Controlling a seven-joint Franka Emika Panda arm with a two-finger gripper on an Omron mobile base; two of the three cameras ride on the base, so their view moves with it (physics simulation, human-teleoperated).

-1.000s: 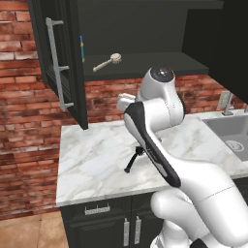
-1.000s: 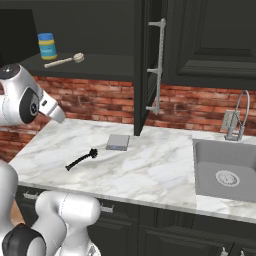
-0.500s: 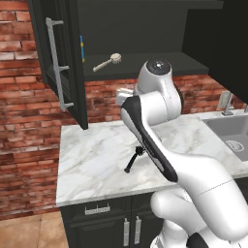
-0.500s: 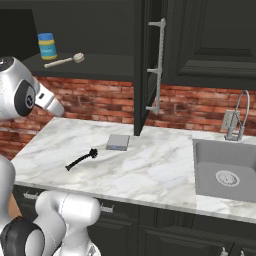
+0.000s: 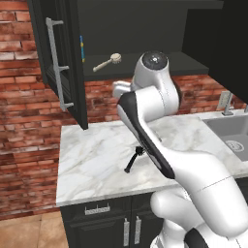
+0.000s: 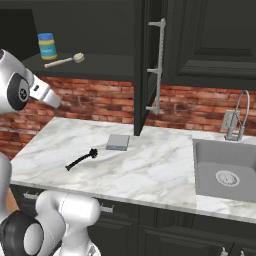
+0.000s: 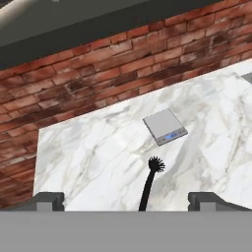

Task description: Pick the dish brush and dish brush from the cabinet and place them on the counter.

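Note:
A black dish brush (image 5: 133, 160) (image 6: 81, 159) (image 7: 149, 183) lies flat on the white marble counter (image 5: 92, 164) (image 6: 150, 165) (image 7: 98, 157). A cream dish brush (image 5: 107, 62) (image 6: 64, 60) with a round head rests on the dark shelf of the open cabinet (image 5: 145, 68) (image 6: 100, 62). In the hand view my gripper (image 7: 127, 202) is open and holds nothing. It hangs above the counter and looks down at the black brush, whose bristle head points toward the brick wall.
A flat grey square kitchen scale (image 6: 117, 142) (image 7: 165, 127) lies on the counter near the wall. The open cabinet door (image 5: 60, 63) (image 6: 150, 65) juts out over the counter. A blue and yellow can (image 6: 47, 46) stands on the shelf. Sink (image 6: 225, 175) and faucet (image 6: 240, 115) are at the right.
The arm's upper links have swung a little toward the left and up. The black brush stays on the counter and the cream brush on the shelf.

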